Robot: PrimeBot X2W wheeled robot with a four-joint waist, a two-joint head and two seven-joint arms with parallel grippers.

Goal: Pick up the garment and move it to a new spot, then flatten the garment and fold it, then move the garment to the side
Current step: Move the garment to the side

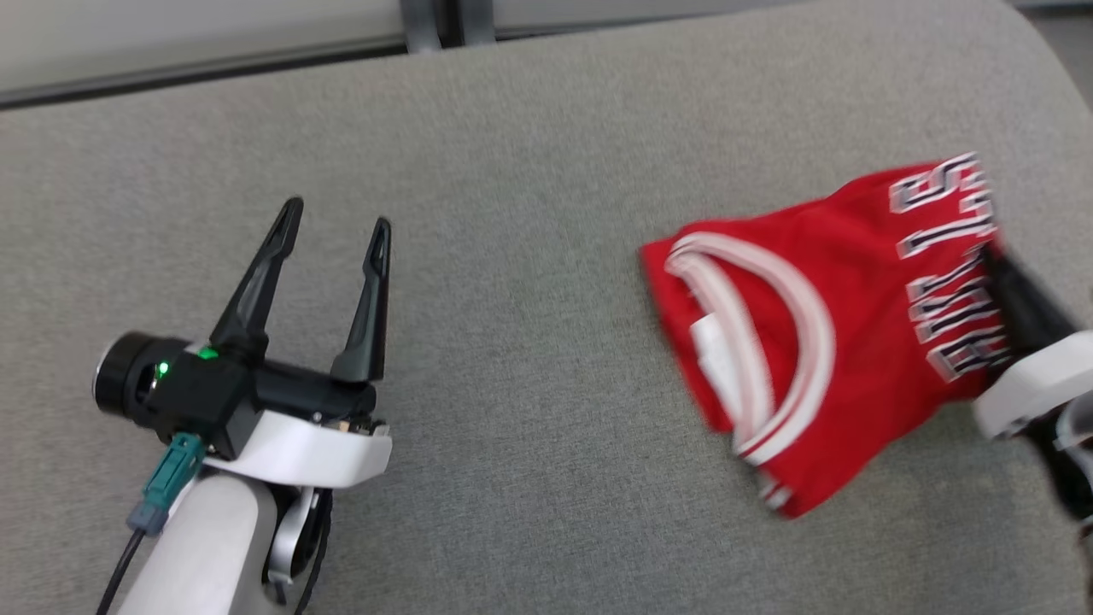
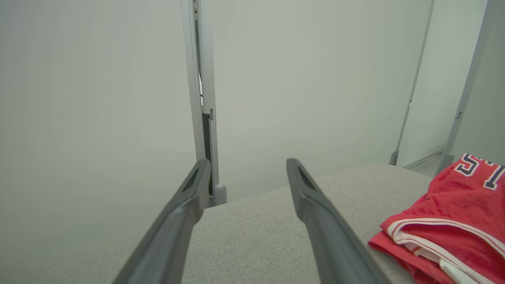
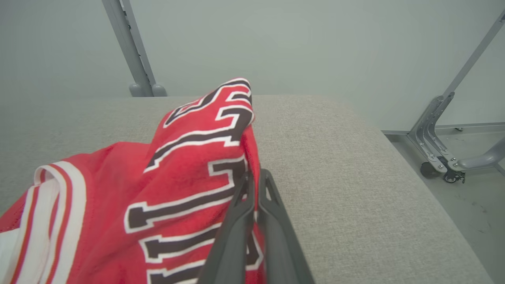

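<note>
Head view first: a red mesh sports jersey with white striped trim point(image 1: 820, 342) lies bunched on the right side of the grey woven fabric surface point(image 1: 529, 256), slightly blurred. Its neckline faces left, a curved band of white and red stripes, with a white label tucked inside the opening. Big dark letters edged in white run down the right part of the cloth.

Over at that lettered edge, the right gripper point(image 1: 995, 256) comes in from the lower right. Right wrist view gives the close look: the right gripper point(image 3: 256, 173) has its two dark fingers pressed together on a fold of the jersey point(image 3: 177, 177). The pinched edge rises in a peak above the surface point(image 3: 335, 177), while the rest slopes down to the left.

Left gripper point(image 1: 337, 213) sits well apart from the garment, over bare fabric at the lower left, fingers spread wide with nothing between them. Left wrist view confirms it: the gap at the left gripper point(image 2: 247, 161) frames a pale wall panel point(image 2: 98, 98) and a grey metal post point(image 2: 205, 98), with the jersey point(image 2: 446, 221) off to the right.
</note>
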